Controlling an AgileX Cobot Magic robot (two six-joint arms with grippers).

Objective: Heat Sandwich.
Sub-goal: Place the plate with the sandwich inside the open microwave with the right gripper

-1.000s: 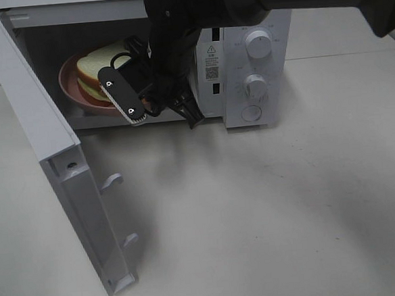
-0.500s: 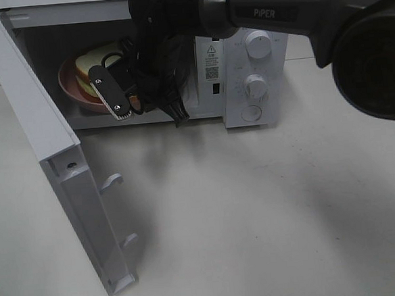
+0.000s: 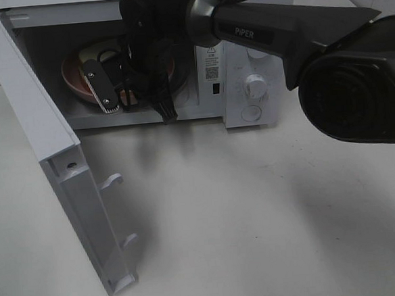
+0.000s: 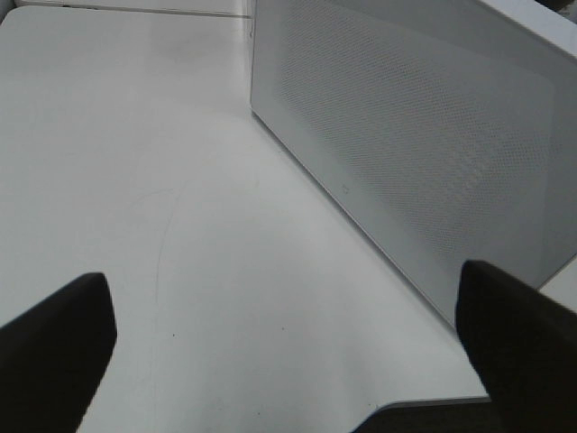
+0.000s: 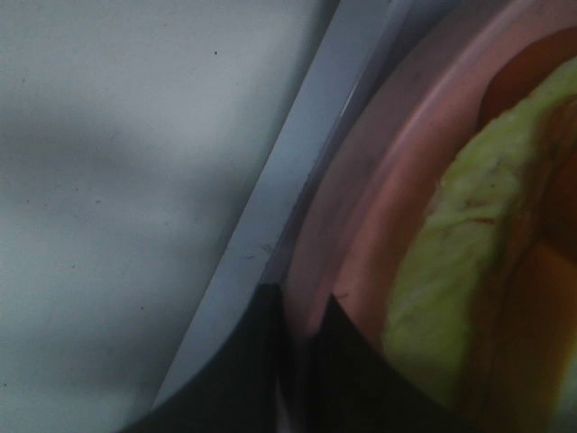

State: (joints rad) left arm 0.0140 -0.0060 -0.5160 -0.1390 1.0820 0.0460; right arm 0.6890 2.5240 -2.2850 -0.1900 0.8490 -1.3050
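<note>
The microwave (image 3: 246, 63) stands with its door (image 3: 40, 132) swung wide open to the left. Inside its cavity, the pink plate (image 3: 72, 74) carries the sandwich (image 3: 95, 55), mostly hidden behind my right arm. My right gripper (image 3: 131, 91) reaches into the cavity. The right wrist view shows my right gripper (image 5: 306, 316) shut on the plate's rim (image 5: 397, 180), with the sandwich's pale green-yellow filling (image 5: 451, 271) beside it. My left gripper (image 4: 288, 361) is open with nothing between its fingers, low over the table and facing the outer face of the door (image 4: 424, 135).
The microwave's control panel with two knobs (image 3: 255, 84) is on its right side. The open door juts toward the front left. The cavity's front sill (image 5: 297, 162) lies right beside the plate rim. White tabletop (image 3: 256, 211) spreads in front.
My right arm has swung left and deeper into the cavity, hiding more of the sandwich. The left gripper's state is unchanged.
</note>
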